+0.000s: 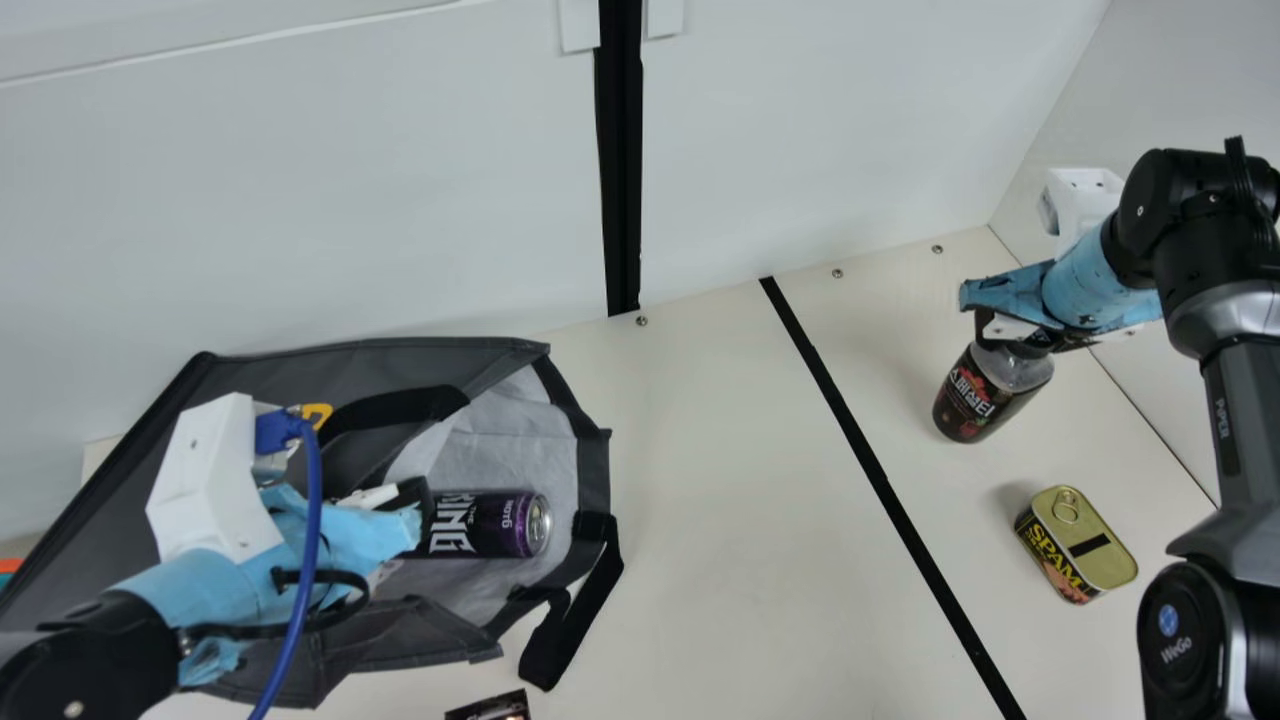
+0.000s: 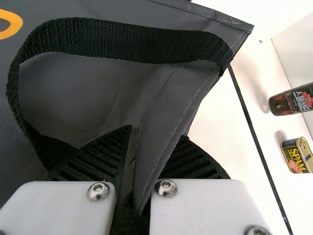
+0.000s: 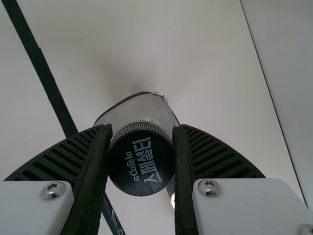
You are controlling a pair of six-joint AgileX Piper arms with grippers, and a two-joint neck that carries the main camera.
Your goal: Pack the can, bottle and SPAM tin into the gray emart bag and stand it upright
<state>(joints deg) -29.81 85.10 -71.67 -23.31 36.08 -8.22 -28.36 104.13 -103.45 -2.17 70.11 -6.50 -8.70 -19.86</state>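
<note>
My left gripper is at the gray bag, which lies on its side with its mouth facing right. In the left wrist view, the left gripper is shut on a fold of the bag's edge, beside a black strap. The purple can lies inside the bag on the pale lining. At the right, my right gripper is at the top of the dark bottle. The right wrist view has the right gripper shut on the bottle's black cap. The SPAM tin rests on the table.
A black tape line crosses the table between the bag and the bottle. White panels rise behind. A loose strap hangs from the bag's mouth, and a small dark item lies at the near edge.
</note>
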